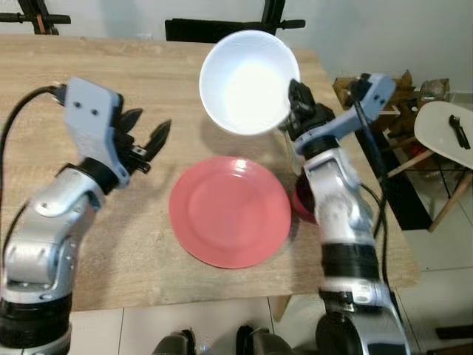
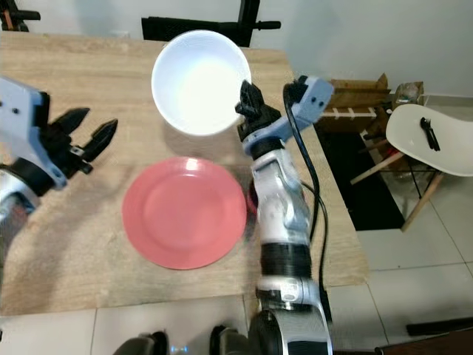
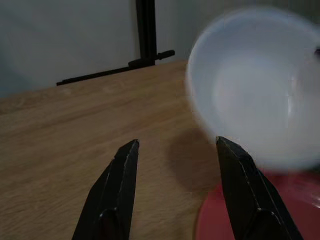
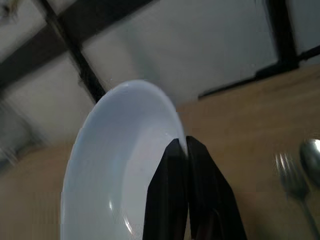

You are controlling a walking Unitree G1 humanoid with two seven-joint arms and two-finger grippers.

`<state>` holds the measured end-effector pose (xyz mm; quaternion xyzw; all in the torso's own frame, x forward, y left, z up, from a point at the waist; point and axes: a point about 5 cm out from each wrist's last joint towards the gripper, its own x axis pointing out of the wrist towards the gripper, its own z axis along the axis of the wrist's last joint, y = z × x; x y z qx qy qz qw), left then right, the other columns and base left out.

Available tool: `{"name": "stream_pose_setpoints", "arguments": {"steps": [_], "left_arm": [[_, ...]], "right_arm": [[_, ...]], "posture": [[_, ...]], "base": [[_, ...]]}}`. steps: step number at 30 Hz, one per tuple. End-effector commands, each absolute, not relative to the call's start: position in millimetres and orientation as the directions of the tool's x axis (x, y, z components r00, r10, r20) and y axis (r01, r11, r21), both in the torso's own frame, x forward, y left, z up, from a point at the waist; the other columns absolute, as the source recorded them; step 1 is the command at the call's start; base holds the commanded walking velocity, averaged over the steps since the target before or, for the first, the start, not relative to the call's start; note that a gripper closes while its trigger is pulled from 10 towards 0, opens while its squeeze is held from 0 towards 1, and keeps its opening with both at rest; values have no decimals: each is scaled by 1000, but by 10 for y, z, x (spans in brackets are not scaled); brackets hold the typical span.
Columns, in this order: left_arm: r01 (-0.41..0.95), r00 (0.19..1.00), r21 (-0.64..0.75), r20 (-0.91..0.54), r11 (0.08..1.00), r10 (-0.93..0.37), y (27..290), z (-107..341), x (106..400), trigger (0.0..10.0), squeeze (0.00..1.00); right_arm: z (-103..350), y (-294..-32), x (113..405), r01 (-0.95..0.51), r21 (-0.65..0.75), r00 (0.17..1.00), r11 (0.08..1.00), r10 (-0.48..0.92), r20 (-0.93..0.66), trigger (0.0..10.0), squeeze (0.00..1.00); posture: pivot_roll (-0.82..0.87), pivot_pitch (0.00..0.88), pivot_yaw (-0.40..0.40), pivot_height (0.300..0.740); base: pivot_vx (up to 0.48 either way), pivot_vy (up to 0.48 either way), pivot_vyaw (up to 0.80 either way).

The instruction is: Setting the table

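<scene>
The robot's own feet [image 1: 214, 342] show at the bottom of the head views, just short of the near edge of the wooden table [image 1: 89, 244], and a pink plate [image 1: 229, 211] lies flat on the wood close to that edge. The right gripper [image 1: 297, 96] is raised above the table beyond the plate, its two black fingers pinched tight together on the rim of a white bowl [image 1: 247, 81]; the bowl hangs in the air, tilted so its hollow faces up toward the head. In the right wrist view the fingers [image 4: 167, 200] meet over the rim with no gap, and a fork [image 4: 295, 185] and a spoon [image 4: 311, 152] lie on the wood nearby. The left gripper [image 1: 146, 139] hovers over bare table to the left of the plate, fingers [image 3: 117, 190] spread wide and grasping nothing. A white chair [image 1: 443, 129] stands off to the right
</scene>
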<state>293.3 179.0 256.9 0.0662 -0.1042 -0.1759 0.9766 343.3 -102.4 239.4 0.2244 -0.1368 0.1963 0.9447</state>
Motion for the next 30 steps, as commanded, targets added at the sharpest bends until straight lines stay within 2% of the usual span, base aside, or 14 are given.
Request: {"name": "stream_pose_setpoints", "arguments": {"steps": [1, 5, 8, 12, 13, 15, 16, 24, 25, 26, 27, 30], "left_arm": [[320, 921, 159, 176, 934, -346, 1804, 2571, 2959, 10000, 0], [310, 924, 163, 182, 937, -337, 1848, 2590, 2971, 10000, 0], [294, 927, 179, 186, 939, -326, 1894, 2607, 2986, 10000, 0], [283, 928, 190, 195, 940, -319, 1909, 2636, 3001, 10000, 0], [282, 927, 193, 197, 940, -318, 1911, 2643, 3003, 10000, 0], [281, 927, 194, 198, 940, -318, 1911, 2647, 3004, 10000, 0], [281, 927, 198, 197, 939, -319, 1907, 2650, 3004, 10000, 0], [298, 923, 203, 186, 933, -336, 1852, 2628, 3019, 10000, 0], [300, 923, 202, 186, 932, -337, 1844, 2626, 3023, 10000, 0], [301, 922, 202, 186, 932, -339, 1839, 2626, 3027, 10000, 0], [304, 922, 202, 186, 931, -341, 1831, 2626, 3029, 10000, 0], [308, 920, 201, 186, 930, -345, 1818, 2627, 3032, 10000, 0]], "right_arm": [[2358, -1005, 3342, -457, 315, 881, 832, 375, 288, 10000, 0], [2312, -1114, 3250, -468, 339, 882, 816, 407, 238, 10000, 0], [2164, -1230, 3060, -518, 294, 852, 803, 516, 93, 10000, 0], [2011, -1235, 2997, -524, 271, 840, 808, 543, 6, 10000, 0], [1977, -1221, 2984, -525, 274, 836, 806, 549, -15, 10000, 337], [1963, -1210, 2977, -526, 276, 832, 804, 553, -25, 10000, 337], [1936, -1162, 2965, -535, 301, 820, 789, 570, -38, 10000, 1000], [1930, -1114, 2931, -525, 398, 808, 753, 587, -45, 10000, 1000], [1933, -1131, 2931, -521, 395, 811, 757, 583, -48, 10000, 404], [1935, -1144, 2930, -518, 392, 813, 760, 580, -52, 10000, 404], [1934, -1175, 2921, -511, 383, 815, 769, 575, -67, 10000, 0], [1923, -1245, 2880, -513, 351, 808, 784, 579, -112, 10000, 0]], "posture": [[38, 53, -23, 740], [31, 55, -33, 740], [23, 61, -45, 740], [22, 66, -52, 740], [27, 69, -54, 740], [27, 69, -54, 740], [30, 74, -52, 740], [26, 85, -45, 740], [26, 85, -45, 740], [26, 85, -45, 740], [17, 90, -44, 740], [17, 90, -44, 740]], "base": [[0, 0, 0], [0, 0, 0], [0, 0, 0], [0, 0, 0], [0, 0, 0], [0, 0, 0], [0, 0, 0], [0, 0, 0], [0, 0, 0], [0, 0, 0], [0, 0, 0], [0, 0, 0]]}}
